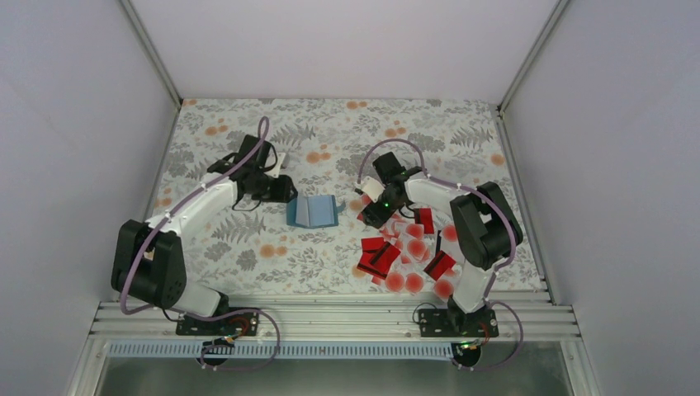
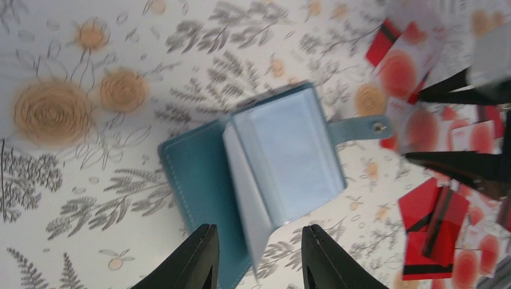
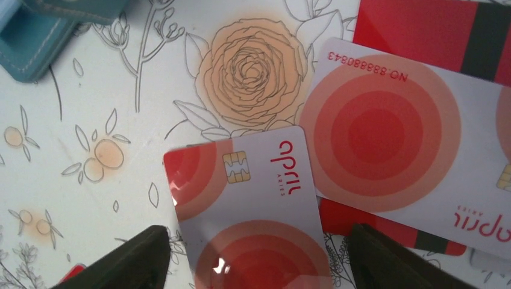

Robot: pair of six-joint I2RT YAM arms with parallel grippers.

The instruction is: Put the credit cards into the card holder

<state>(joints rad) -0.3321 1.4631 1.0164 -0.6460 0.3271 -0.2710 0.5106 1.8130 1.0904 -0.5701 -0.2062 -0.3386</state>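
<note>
The teal card holder (image 1: 314,211) lies open on the floral cloth, its pale blue sleeves up; in the left wrist view it (image 2: 199,174) fills the centre, snap tab pointing right. My left gripper (image 1: 289,190) is open, and in its wrist view (image 2: 259,268) its fingers straddle the holder's near edge. The credit cards (image 1: 406,247), red ones and pale ones with red dots, lie heaped to the right of the holder. My right gripper (image 1: 371,215) is open at the heap's left edge. In its wrist view (image 3: 262,265) a pale card (image 3: 253,186) lies flat between the fingers.
Further pale and red cards (image 3: 385,126) overlap just beyond the right fingers, and a corner of the holder (image 3: 36,42) shows at that view's top left. White walls close in the table on three sides. The metal rail (image 1: 330,318) runs along the near edge.
</note>
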